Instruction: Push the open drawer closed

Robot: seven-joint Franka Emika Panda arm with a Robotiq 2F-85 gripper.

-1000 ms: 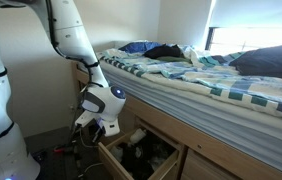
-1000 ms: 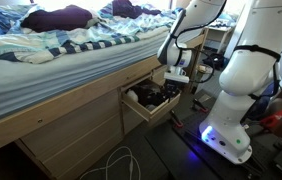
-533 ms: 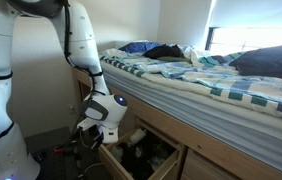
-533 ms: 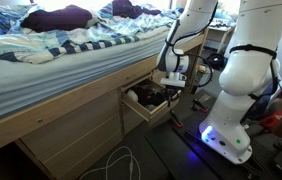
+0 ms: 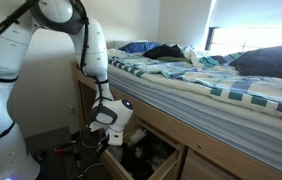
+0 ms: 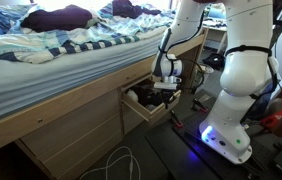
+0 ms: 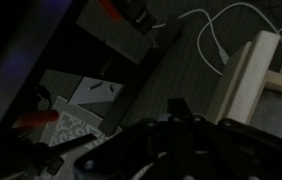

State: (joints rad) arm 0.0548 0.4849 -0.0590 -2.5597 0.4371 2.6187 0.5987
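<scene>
Reaching down — arm (image 5: 97, 60) bent steeply | fingers (image 5: 108, 135) over open drawer (image 6: 146, 108) (spread: shut)

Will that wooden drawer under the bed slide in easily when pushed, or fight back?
Probably stiff: the drawer is wooden boards, so it should not flex. Likely fairly heavy, since dark things fill it. Being wide, it may skew and jam if the tool pushes near one end.

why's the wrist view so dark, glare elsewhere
Wrist view: underexposed, the hand a dim silhouette, only a pale wooden board lit. In an exterior view the window is blown out; in an exterior view the light tan wooden drawer is evenly lit, its inside dark.
</scene>
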